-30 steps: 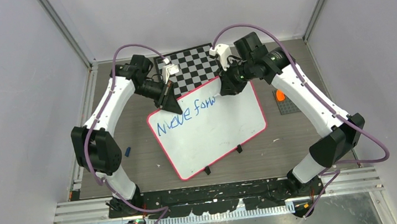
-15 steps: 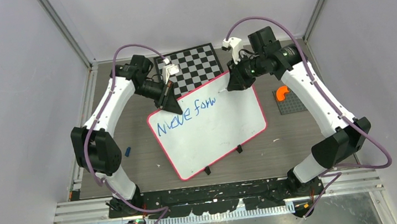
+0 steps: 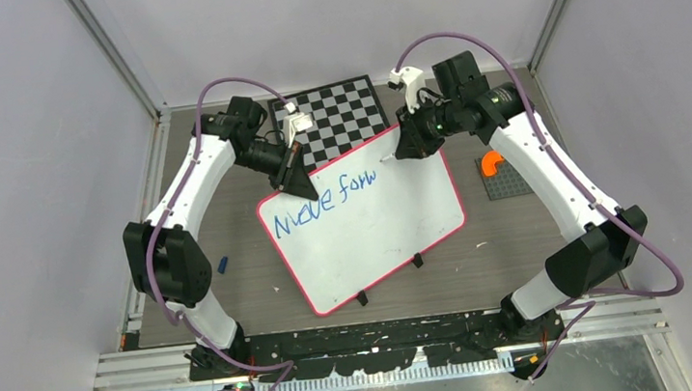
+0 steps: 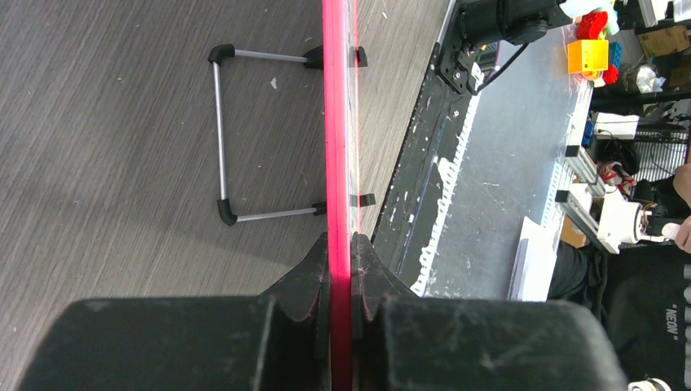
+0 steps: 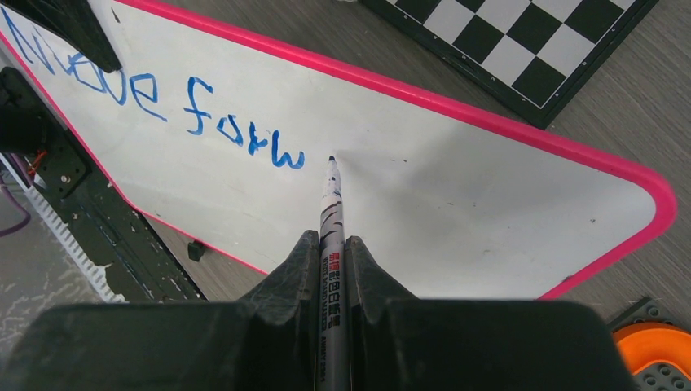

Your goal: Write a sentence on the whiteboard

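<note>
The whiteboard (image 3: pixel 376 236) has a smooth, faintly glossy white face inside a shiny pink plastic rim, its wire stand (image 4: pixel 218 134) is bare satin metal with black tips, the table (image 3: pixel 229 222) is matt grey wood-grain, and the marker (image 5: pixel 332 220) looks like smooth printed plastic.

whiteboard (image 3: pixel 366 237) mid-table, checkered board (image 3: pixel 338 114) behind it, brick (image 3: pixel 490 164) right

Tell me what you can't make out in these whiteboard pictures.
- Left wrist view: the whiteboard, gripped in the left end effector, is edge-on, so its writing face is hidden.
- Right wrist view: that end effector covers at most the top edge of the first word.
- Right wrist view: whether the marker tip touches the board is unclear.
</note>
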Controlling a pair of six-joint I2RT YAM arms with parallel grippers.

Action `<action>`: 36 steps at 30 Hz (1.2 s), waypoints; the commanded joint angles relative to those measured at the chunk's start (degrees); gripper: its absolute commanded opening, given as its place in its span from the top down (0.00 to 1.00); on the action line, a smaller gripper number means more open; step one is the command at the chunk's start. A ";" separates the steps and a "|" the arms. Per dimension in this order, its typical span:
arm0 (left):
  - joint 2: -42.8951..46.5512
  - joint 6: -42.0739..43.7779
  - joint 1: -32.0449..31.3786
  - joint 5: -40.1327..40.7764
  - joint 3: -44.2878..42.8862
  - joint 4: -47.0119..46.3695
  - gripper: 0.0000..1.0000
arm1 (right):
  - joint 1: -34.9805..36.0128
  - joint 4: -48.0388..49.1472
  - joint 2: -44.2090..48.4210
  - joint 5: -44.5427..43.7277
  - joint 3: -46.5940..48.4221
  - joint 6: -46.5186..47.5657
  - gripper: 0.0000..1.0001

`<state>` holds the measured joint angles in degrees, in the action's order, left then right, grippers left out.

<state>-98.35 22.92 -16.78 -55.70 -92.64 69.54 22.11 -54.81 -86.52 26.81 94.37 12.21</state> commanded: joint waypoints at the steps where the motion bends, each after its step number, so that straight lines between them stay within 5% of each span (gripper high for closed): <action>1: -0.18 7.24 -2.74 7.80 2.56 -0.16 1.00 | 0.29 2.72 1.14 -0.68 -0.56 -0.69 1.00; 36: -0.28 7.82 -2.82 8.27 2.81 -0.11 1.00 | 4.35 4.06 -1.17 -4.44 -1.44 0.02 1.00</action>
<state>-98.30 22.90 -16.88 -55.57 -92.40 69.49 26.09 -53.65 -87.48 24.25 93.21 11.84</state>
